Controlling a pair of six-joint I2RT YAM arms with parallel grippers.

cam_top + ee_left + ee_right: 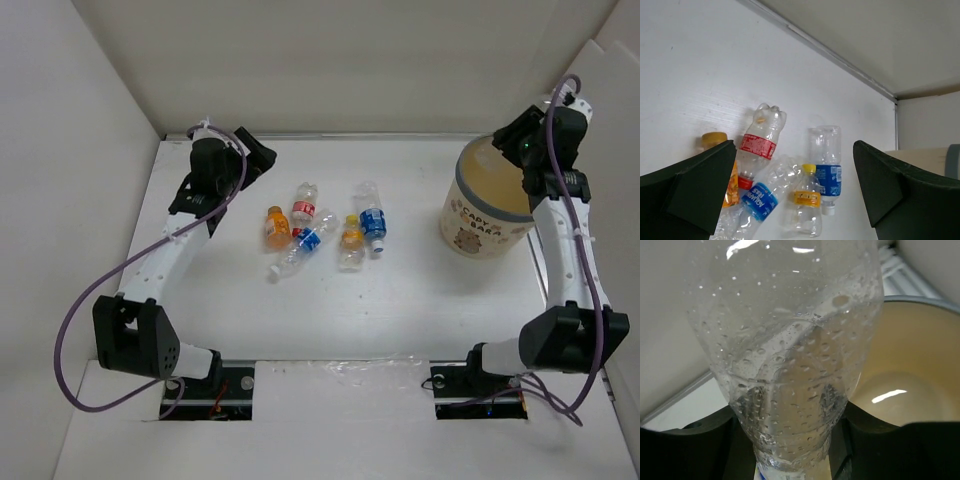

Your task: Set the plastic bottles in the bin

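Note:
Several plastic bottles lie in a cluster mid-table: an orange-filled one (277,227), a red-labelled one (304,207), a blue-labelled one (305,243), a yellow-capped one (351,243) and another blue-labelled one (371,220). My left gripper (255,160) is open and empty, up and to the left of the cluster. In its wrist view the red-labelled bottle (759,145) and the yellow-capped one (807,200) show between the open fingers (690,190). My right gripper (520,150) is over the bin (487,205), shut on a plain clear bottle (790,365). The bin's tan inside (910,355) lies below it.
White walls close the table at the back and both sides. The bin stands at the back right, near the right wall, and its edge shows in the left wrist view (925,155). The arm bases sit at the near edge.

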